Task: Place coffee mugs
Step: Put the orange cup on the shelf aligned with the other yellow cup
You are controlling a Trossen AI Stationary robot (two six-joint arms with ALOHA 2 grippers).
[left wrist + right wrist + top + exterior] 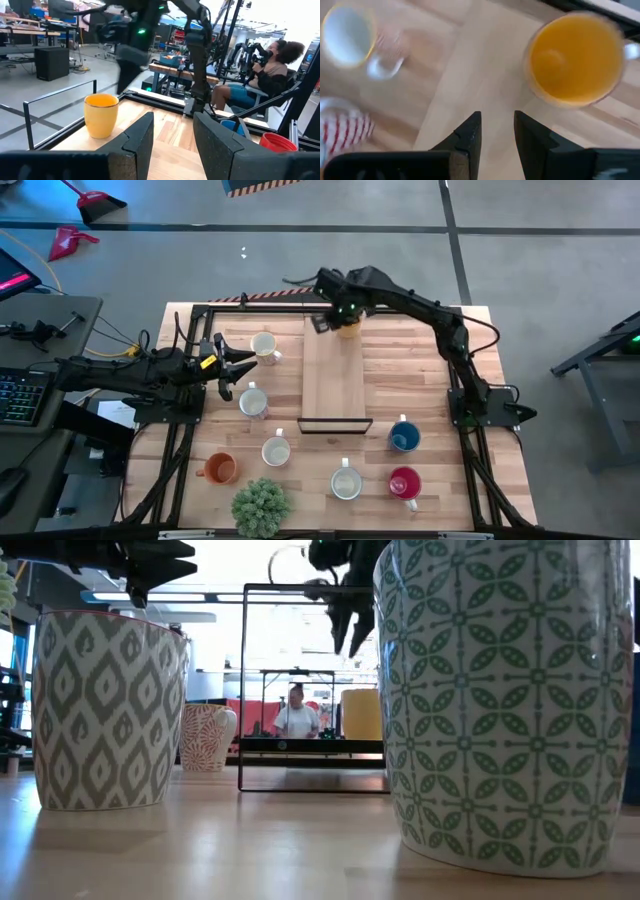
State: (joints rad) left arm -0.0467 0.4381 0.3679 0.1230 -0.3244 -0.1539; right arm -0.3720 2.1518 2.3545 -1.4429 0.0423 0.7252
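The right pincer [340, 318] stood empty, jaws narrowly apart, above the yellow mug [348, 328] set on the raised board [335, 385], upper centre. The left pincer [232, 370] waited, open and empty, centre left.

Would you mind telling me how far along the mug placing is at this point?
Done so far: one yellow-orange mug stands at the far end of the raised wooden board. The right hand hovers over it, open, with nothing in it. The left hand, also open and empty, points towards the white mug. Left: the other seven mugs sit on the table around the board.
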